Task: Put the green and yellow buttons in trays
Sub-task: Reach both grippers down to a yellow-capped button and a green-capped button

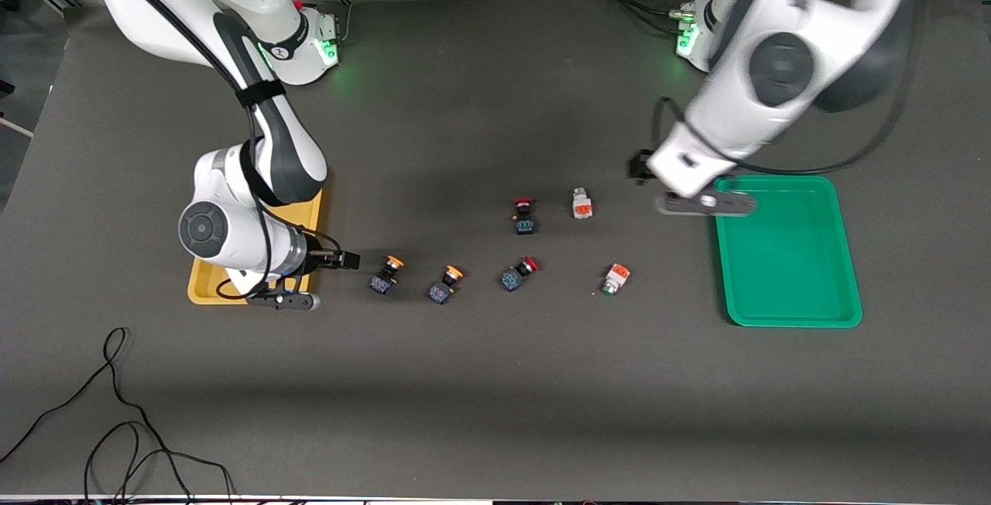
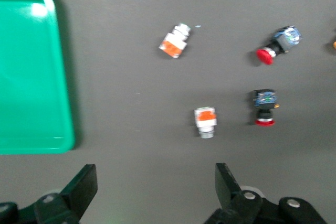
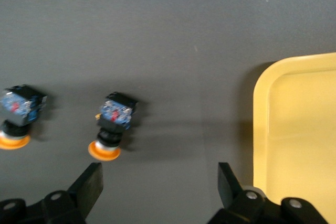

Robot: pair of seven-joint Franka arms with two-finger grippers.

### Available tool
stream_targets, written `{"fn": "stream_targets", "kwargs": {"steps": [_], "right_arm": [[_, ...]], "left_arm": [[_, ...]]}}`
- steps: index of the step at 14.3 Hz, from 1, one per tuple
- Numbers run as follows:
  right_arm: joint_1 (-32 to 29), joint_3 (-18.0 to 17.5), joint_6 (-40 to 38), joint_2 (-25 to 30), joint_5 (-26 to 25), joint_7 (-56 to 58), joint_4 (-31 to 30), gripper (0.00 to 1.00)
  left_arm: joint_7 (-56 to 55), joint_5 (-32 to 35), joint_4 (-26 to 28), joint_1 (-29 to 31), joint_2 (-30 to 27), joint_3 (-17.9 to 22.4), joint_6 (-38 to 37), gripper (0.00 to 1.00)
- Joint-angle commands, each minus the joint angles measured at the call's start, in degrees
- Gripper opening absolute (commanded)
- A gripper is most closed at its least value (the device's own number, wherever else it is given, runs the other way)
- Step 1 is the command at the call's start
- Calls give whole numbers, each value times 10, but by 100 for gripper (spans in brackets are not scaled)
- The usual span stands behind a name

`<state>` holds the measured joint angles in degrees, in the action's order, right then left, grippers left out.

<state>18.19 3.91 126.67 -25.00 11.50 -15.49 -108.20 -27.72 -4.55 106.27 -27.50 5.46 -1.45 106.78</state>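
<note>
Two yellow-capped buttons [image 1: 385, 274] [image 1: 444, 285] lie on the table near the yellow tray [image 1: 203, 285]. Two white buttons with orange bands [image 1: 581, 203] [image 1: 615, 279] lie nearer the green tray [image 1: 786, 257]. My right gripper [image 1: 286, 301] is open and empty over the table beside the yellow tray's edge. The right wrist view shows that tray [image 3: 299, 129], both yellow-capped buttons [image 3: 113, 124] [image 3: 18, 116] and the gripper [image 3: 160, 182]. My left gripper [image 1: 706, 203] is open and empty high over the table beside the green tray's edge. The left wrist view shows the gripper [image 2: 155, 182], the green tray [image 2: 31, 66] and both white buttons [image 2: 174, 43] [image 2: 205, 121].
Two red-capped black buttons [image 1: 524, 216] [image 1: 517, 273] lie between the yellow-capped and white ones; they also show in the left wrist view [image 2: 277, 44] [image 2: 264, 107]. A black cable [image 1: 116, 412] lies on the table at the right arm's end, near the front camera.
</note>
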Motion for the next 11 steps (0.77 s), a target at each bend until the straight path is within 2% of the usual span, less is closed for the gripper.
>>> {"fn": "stream_targets", "kwargs": {"steps": [1, 3, 5, 8, 11], "right_arm": [[2, -2, 65, -9, 12, -35, -38, 97], [0, -28, 113, -30, 12, -92, -50, 97], [-3, -50, 125, -43, 13, -153, -46, 98], [-2, -73, 148, -58, 12, -203, -46, 99], [2, -85, 199, -92, 8, -234, -41, 99]], "left_arm": [[-60, -6, 4, -46, 3, 10, 20, 100], [-70, -24, 5, -62, 11, 10, 28, 100], [-70, -24, 12, -63, 31, 10, 49, 100], [-73, -24, 74, -73, 46, 10, 126, 100], [-112, -19, 90, -81, 111, 10, 191, 100]]}}
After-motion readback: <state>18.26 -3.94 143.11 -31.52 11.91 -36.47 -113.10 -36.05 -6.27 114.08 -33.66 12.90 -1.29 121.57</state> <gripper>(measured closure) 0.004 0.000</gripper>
